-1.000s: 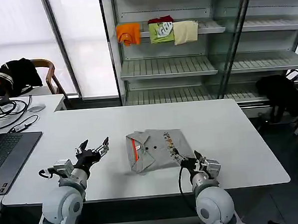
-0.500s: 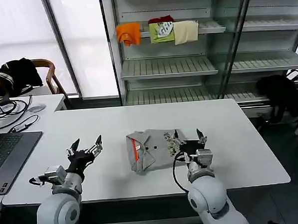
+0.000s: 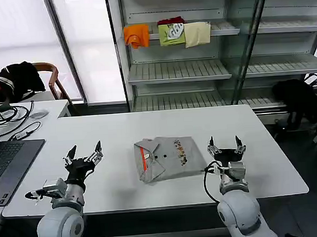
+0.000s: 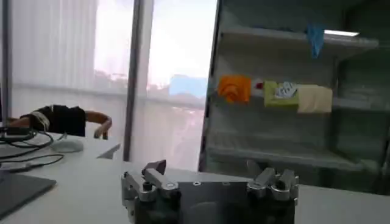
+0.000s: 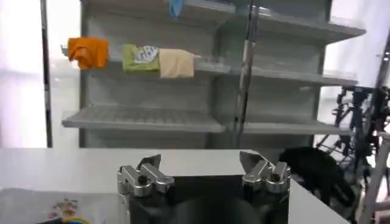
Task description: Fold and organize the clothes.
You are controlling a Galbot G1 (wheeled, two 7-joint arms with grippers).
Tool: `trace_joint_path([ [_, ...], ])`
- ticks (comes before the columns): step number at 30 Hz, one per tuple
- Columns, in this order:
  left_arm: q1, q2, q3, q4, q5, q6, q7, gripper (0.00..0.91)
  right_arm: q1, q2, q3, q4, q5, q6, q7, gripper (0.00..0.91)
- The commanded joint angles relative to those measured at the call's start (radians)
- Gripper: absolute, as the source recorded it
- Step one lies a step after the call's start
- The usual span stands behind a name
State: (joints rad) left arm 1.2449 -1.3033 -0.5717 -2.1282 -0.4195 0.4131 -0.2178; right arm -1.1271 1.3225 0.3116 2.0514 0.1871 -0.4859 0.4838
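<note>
A light grey shirt (image 3: pixel 168 158) with an orange-red neck stripe and tiny prints lies folded into a rectangle on the white table (image 3: pixel 148 127). A corner of it (image 5: pixel 58 209) shows in the right wrist view. My left gripper (image 3: pixel 84 153) hovers open over the table to the shirt's left, clear of it, its fingers (image 4: pixel 152 170) spread wide. My right gripper (image 3: pixel 225 144) hovers open just right of the shirt, apart from it, with nothing between its fingers (image 5: pixel 149 163).
A laptop (image 3: pixel 6 163), cables and a mouse (image 3: pixel 38 114) lie at the table's left. A chair with a black garment (image 3: pixel 18 78) stands behind. Shelves (image 3: pixel 177 69) at the back hold orange (image 3: pixel 136 34), green and cream folded garments. Another black garment (image 3: pixel 298 98) sits right.
My right gripper has left the shirt's right edge, risen and moved right, still open. My left gripper has drifted left, away from the shirt.
</note>
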Motion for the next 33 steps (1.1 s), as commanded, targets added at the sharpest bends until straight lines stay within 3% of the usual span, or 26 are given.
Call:
trace_joint_path([
  [1, 0.011, -0.012, -0.003, 0.003, 0.024, -0.014, 0.006, 0.907, -0.092, -0.016, 0.089, -0.008, 0.034, 0.056, -0.004, 0.907],
  [33, 0.039, -0.011, -0.014, -0.021, 0.074, 0.001, 0.093, 0.907, -0.121, -0.029, 0.087, 0.013, 0.028, 0.080, -0.006, 0.907],
])
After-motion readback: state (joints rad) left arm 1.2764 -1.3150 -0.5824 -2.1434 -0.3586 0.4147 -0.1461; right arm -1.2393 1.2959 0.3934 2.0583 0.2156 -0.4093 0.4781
